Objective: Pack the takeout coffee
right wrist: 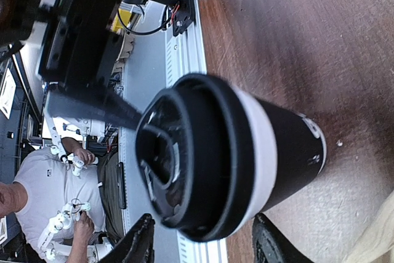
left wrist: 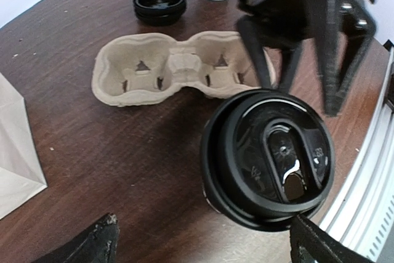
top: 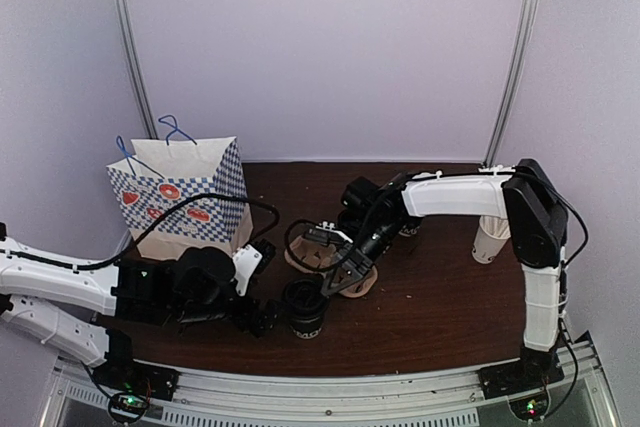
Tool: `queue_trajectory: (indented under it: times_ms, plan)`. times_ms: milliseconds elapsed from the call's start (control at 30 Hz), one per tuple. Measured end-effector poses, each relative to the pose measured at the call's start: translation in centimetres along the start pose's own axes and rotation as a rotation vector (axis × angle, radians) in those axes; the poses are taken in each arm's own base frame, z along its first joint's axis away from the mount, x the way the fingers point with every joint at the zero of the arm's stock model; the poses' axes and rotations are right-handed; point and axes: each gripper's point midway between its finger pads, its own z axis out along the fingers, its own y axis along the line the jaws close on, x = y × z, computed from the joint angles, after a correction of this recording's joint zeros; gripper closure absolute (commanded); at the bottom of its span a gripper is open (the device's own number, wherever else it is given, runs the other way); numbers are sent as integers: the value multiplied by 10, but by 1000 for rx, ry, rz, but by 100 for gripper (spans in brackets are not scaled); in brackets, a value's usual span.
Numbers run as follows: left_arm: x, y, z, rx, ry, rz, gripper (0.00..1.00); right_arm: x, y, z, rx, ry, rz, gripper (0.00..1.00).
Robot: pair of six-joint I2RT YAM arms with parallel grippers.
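The takeout coffee (top: 303, 309), a black cup with a round black lid, stands upright on the brown table near the front edge. In the left wrist view the coffee (left wrist: 268, 158) is just ahead of my left gripper (left wrist: 206, 241), close to the right fingertip (left wrist: 311, 244); the jaws are wide open and hold nothing. My right gripper (top: 338, 282) hangs just behind the cup. In the right wrist view its fingertips (right wrist: 140, 241) flank the lid of the coffee (right wrist: 234, 152) with gaps on both sides; this gripper (right wrist: 203, 244) is open.
A pulp two-cup carrier (top: 325, 250) lies behind the cup, also in the left wrist view as the carrier (left wrist: 178, 69). A checked paper bag (top: 185, 202) stands at the back left. A stack of black lids (left wrist: 160, 5) and a white cup (top: 490, 239) sit farther back.
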Motion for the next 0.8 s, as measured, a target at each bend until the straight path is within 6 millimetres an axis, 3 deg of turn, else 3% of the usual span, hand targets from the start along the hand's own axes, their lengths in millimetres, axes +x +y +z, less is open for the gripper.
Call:
queue_trajectory:
  times_ms: [367,567,800]
  plan:
    - [-1,31,-6,-94,27,-12,2,13,26,-10,4,-25,-36,46]
    - [-15,25,-19,-55,2,-76,3,12,26,-15,26,-40,-43,50]
    - [-9,11,-14,4,56,-199,8,4,10,-24,71,-75,-4,61]
